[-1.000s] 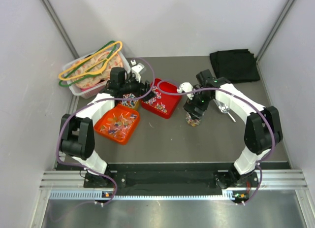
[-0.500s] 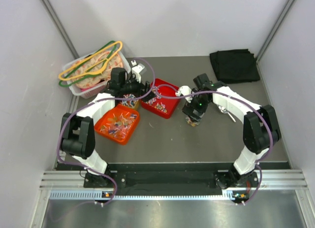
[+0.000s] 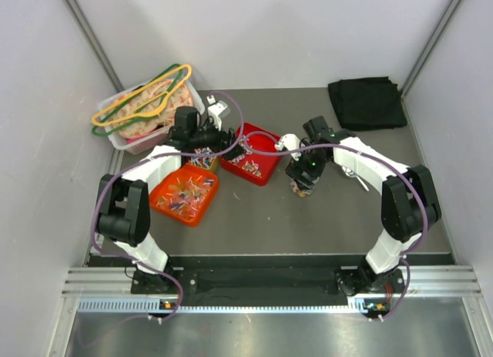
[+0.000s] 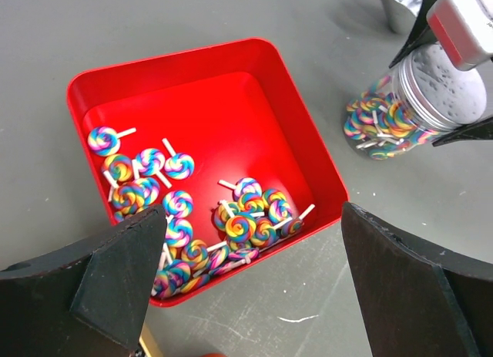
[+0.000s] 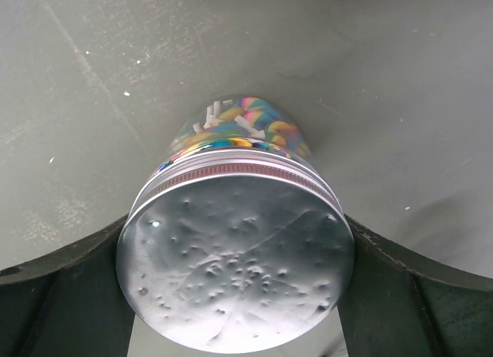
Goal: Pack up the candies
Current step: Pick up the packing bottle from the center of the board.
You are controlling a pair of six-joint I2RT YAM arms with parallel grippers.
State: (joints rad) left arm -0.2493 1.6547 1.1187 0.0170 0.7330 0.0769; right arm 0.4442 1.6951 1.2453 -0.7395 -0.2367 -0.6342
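left fingers (image 4: 246,291) spread wide, holding nothing | red tray (image 4: 304,133) below and between them, candies (image 4: 243,218) heaped toward its left and near sides | jar (image 4: 385,118) ahead-right of left fingers, more candies inside, silver lid (image 5: 235,276) on | right fingers (image 5: 235,295) closed against lid's two sides, gripping jar

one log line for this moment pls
left gripper: open, over red tray holding candies | right gripper: shut on lid | jar: candies inside, standing on table
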